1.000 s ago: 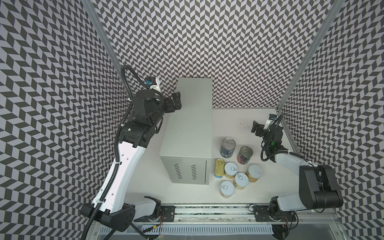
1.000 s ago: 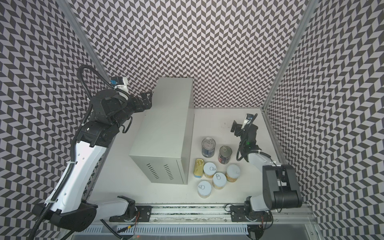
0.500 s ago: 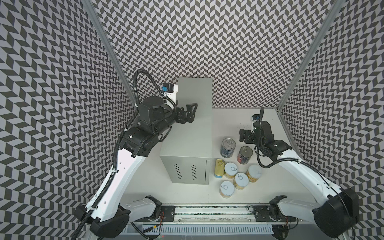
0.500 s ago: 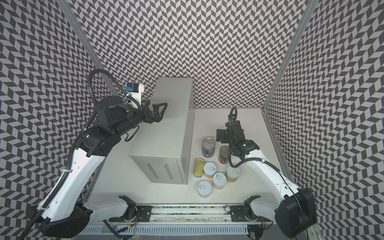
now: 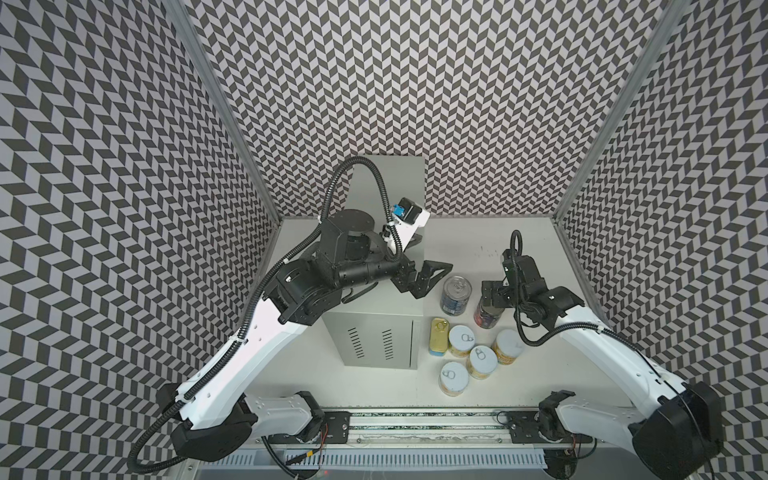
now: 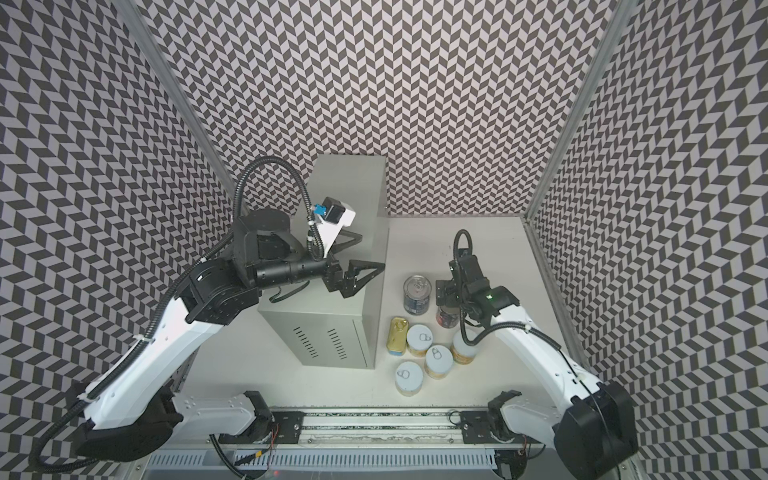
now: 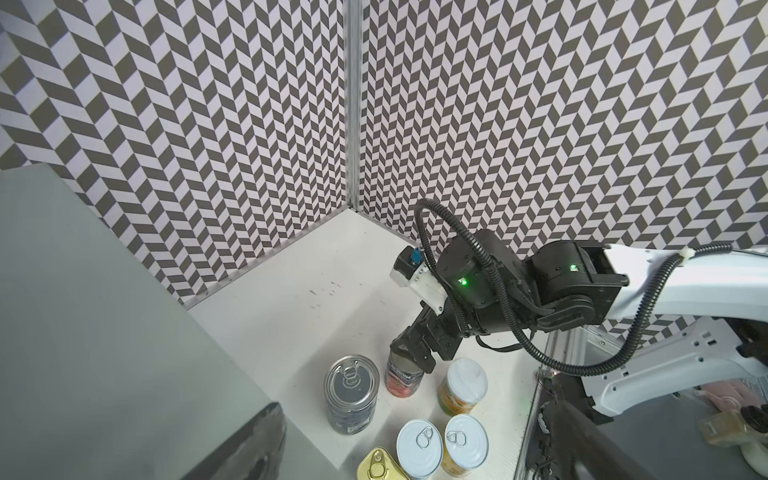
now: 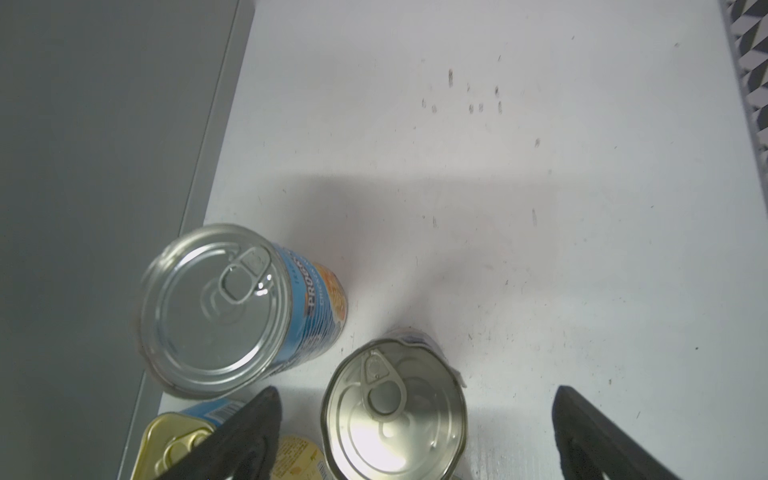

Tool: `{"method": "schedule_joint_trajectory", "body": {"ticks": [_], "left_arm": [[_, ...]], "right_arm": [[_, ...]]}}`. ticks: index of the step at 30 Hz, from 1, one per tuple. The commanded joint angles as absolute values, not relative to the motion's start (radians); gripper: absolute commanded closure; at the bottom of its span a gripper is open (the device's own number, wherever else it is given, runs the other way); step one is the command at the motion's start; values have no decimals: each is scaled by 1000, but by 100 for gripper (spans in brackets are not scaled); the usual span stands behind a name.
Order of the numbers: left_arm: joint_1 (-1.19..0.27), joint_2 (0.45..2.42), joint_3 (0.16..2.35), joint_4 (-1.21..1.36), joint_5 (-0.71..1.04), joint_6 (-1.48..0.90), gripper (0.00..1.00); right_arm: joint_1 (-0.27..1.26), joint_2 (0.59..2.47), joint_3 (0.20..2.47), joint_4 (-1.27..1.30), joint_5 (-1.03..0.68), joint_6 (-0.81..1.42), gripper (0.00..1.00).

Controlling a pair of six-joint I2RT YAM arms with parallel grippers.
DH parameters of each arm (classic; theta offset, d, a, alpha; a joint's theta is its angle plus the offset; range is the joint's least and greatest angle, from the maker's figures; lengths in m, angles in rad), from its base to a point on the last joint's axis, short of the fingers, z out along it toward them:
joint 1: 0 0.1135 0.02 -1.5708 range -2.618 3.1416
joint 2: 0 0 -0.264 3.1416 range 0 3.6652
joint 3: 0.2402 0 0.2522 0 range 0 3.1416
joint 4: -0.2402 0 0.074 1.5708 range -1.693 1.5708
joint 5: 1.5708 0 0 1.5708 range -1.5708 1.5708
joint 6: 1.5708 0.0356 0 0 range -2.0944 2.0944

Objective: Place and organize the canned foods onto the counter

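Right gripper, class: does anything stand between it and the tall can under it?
Nothing visible does. The right gripper is open above the tall can, whose lid shows bare between its fingers; the other can stands aside.

arms (image 5: 249, 353) white | joints (image 5: 307, 291) black | cables (image 5: 359, 160) black, corrugated | LEDs (image 7: 463, 282) green
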State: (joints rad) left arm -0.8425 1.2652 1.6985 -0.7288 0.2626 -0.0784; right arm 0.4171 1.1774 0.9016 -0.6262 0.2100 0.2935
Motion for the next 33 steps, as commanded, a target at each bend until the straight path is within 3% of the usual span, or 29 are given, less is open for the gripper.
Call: {"method": "schedule_joint_trajectory", "body": {"ticks": [1,10,23,33], "left_arm": [[-878,1289,1727,-753,300,-31,0],[-971,1419,1800,-809,201,20,0],[-986,1383,1746,-776,182,55,0],[-1015,1412,1761,-787,174,63,0]], "right_arm": [[432,1179,862,-567,153,314,1],[433,1155,796,-532,186,327,1],[434,1194,738,-443,163,330,0],[434,1214,721,-391,173,325,10]]}}
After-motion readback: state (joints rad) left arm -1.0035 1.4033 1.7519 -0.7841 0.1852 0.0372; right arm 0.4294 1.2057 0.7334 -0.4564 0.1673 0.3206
